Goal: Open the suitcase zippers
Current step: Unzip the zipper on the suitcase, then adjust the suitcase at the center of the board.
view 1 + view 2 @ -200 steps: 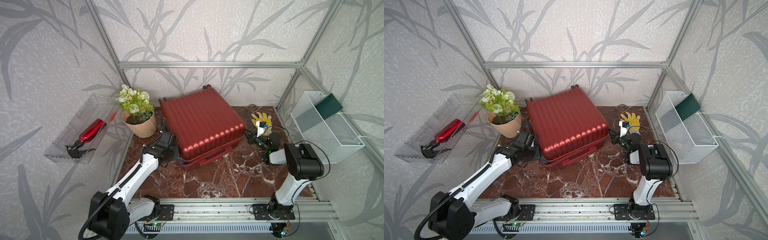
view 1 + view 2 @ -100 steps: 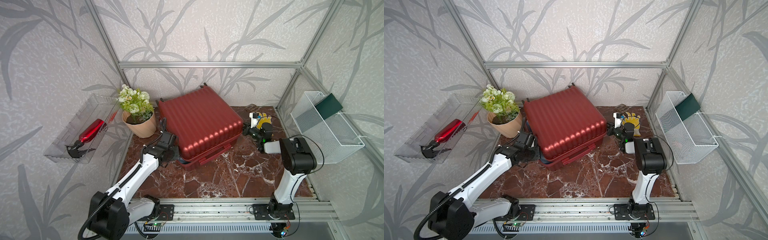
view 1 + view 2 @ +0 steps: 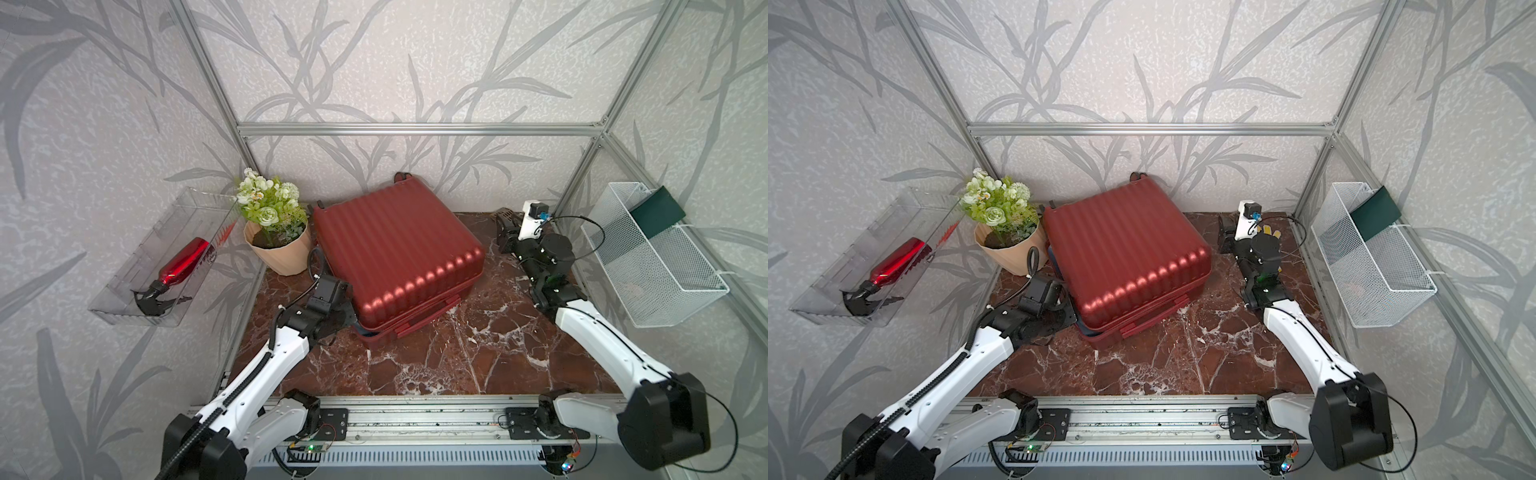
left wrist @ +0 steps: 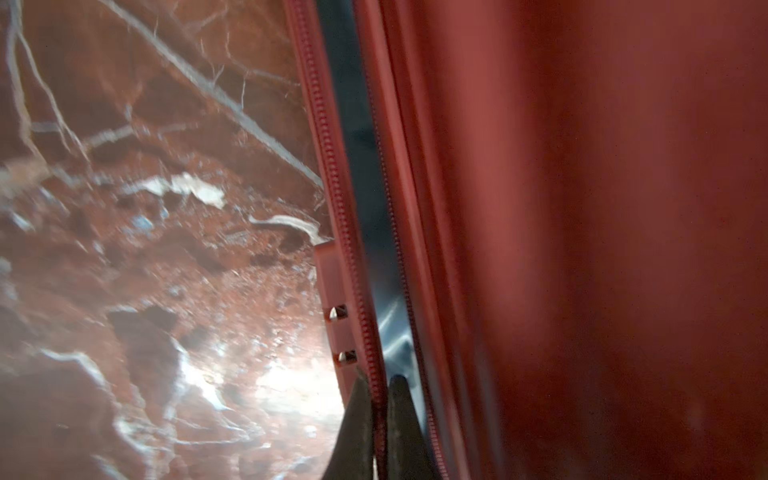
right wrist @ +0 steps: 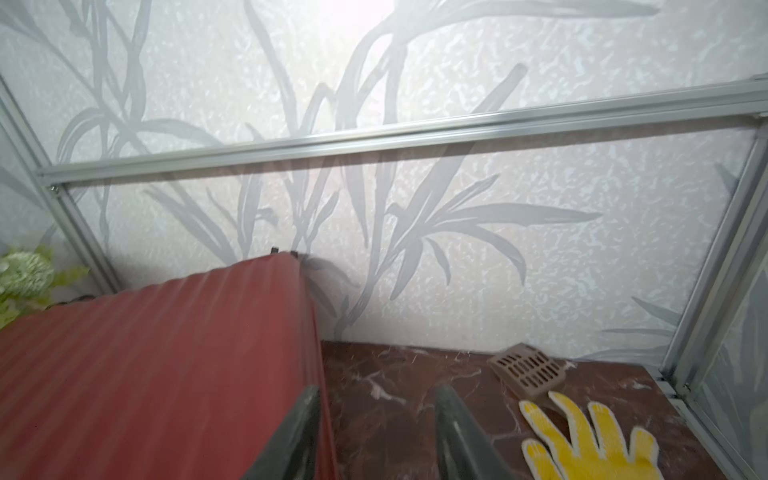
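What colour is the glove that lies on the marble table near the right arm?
Yellow, with a white edging. The glove shows best in the right wrist view.

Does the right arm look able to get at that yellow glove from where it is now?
Probably yes. The right gripper stands open and empty close beside the yellow glove, with only bare tabletop between them; the suitcase lies on its other side.

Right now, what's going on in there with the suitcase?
The left gripper is pinched shut on the zipper track at the corner of the red suitcase nearest the left arm. The suitcase lies flat on the marble table, and its halves are parted there, so it is partly unzipped. The right gripper is open and empty beside the suitcase's far right side, near a yellow glove.
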{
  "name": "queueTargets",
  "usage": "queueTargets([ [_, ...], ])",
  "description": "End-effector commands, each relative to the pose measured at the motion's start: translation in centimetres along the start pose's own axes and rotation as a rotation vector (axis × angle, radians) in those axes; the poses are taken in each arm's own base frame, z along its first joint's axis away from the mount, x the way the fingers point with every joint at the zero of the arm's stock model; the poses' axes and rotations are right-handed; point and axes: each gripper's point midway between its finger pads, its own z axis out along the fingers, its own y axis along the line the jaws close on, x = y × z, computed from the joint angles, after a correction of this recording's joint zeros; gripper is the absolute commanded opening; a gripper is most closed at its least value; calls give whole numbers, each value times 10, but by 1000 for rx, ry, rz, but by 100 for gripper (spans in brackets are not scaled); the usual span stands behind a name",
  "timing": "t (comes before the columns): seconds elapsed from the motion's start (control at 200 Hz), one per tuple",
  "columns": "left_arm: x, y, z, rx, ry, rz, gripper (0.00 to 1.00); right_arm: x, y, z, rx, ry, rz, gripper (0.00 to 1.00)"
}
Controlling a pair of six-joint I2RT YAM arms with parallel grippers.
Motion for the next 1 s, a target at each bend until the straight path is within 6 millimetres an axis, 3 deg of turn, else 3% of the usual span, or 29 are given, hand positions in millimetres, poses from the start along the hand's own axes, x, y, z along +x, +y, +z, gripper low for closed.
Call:
queueTargets([
  [0.0,0,-45,-8,158,-50,-141,0,68,-9,-37,157,362,-48,39],
  [0.11,1,-72,-11,202,-94,-184,0,81,21,-77,103,420,-147,35],
  [0.17,7,-95,-11,268,-98,-181,12,81,24,-92,91,445,-140,34],
  [0.22,16,-115,-8,312,-85,-171,15,84,25,-102,79,508,-129,34],
  [0.325,44,-175,-1,452,-30,-82,27,83,29,-104,55,585,-166,38],
  [0.365,55,-201,-3,502,-8,-18,39,82,28,-100,50,601,-168,39],
  [0.41,65,-232,-11,564,-2,76,52,79,24,-97,59,622,-148,40],
  [0.45,70,-253,-21,597,-9,164,56,75,18,-96,70,636,-119,41],
  [0.515,64,-267,-40,589,-48,269,63,65,7,-98,100,633,-82,42],
  [0.565,49,-263,-57,553,-116,340,67,58,3,-103,111,625,-73,44],
  [0.64,12,-238,-83,451,-280,383,74,54,1,-112,113,633,-61,46],
  [0.685,-13,-217,-100,388,-375,374,98,56,5,-118,87,655,-34,46],
  [0.77,-64,-175,-119,263,-490,296,99,62,17,-125,33,681,38,48],
  [0.895,-123,-119,-115,91,-535,100,99,69,18,-127,63,696,163,52],
  [0.995,-145,-95,-94,70,-493,-83,99,68,23,-130,50,661,265,54],
])
